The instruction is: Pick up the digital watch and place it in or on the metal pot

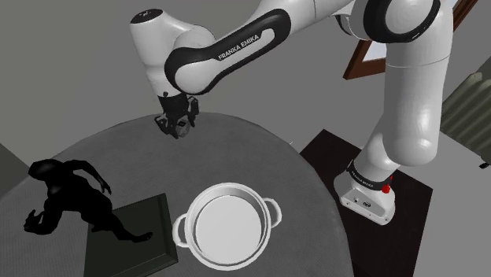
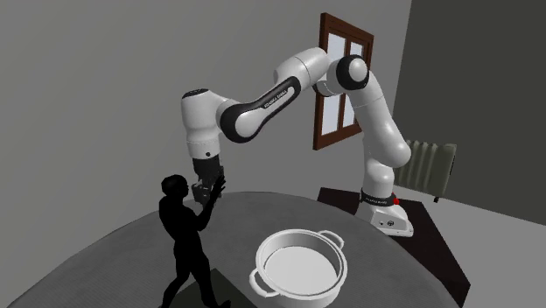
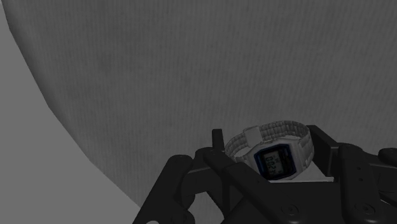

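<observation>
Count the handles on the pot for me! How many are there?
2. One handle sticks out of the pot toward the robot's stand; the other handle is across from it, beside the dark block. None looks hidden.

- Looks like a room in someone's house, with plain grey walls (image 2: 87, 70) all round.
- Brown wood-framed window (image 2: 339, 83) on the back wall, upper right of the second exterior view.
- Ribbed radiator (image 2: 426, 170) on the wall lower right of it.
- Round grey table (image 2: 122, 258) with a black human figurine (image 2: 185, 236) by it.
</observation>
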`<state>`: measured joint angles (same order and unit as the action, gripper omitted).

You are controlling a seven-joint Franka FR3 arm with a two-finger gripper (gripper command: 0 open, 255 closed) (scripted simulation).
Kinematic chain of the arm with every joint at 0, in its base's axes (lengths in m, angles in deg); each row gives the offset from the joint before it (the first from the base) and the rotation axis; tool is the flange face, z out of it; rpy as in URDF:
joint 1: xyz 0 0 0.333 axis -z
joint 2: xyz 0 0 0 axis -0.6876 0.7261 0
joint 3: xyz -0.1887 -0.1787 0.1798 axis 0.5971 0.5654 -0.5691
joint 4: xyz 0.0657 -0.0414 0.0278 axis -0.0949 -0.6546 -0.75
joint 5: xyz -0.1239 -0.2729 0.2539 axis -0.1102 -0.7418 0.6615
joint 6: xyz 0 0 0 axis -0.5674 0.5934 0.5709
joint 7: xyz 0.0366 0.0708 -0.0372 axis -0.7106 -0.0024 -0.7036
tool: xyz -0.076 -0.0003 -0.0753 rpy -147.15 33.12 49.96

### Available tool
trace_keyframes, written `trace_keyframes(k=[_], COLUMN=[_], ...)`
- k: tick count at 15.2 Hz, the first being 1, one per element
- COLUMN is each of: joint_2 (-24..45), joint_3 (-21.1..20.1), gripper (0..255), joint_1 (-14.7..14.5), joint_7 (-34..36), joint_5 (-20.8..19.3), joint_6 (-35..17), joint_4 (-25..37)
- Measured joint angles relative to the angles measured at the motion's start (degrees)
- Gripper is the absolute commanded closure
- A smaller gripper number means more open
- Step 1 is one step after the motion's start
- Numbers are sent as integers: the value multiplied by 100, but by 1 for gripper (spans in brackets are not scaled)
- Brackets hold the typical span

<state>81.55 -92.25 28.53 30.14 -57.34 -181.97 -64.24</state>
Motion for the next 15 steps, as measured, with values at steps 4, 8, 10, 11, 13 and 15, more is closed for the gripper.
trace_keyframes(k=[4, 8, 10, 11, 13, 15], joint_2=[-127, -275, -544, -679, -906, -1155], joint_3=[-38, -84, -170, -218, -310, -406], gripper=[255, 255, 255, 255, 255, 255], joint_1=[11, 9, -10, -32, -85, -135], joint_7=[-46, -58, 69, 153, 305, 452], joint_5=[73, 150, 243, 290, 381, 488], joint_6=[227, 430, 335, 261, 166, 61], joint_4=[114, 181, -177, -382, -701, -1039])
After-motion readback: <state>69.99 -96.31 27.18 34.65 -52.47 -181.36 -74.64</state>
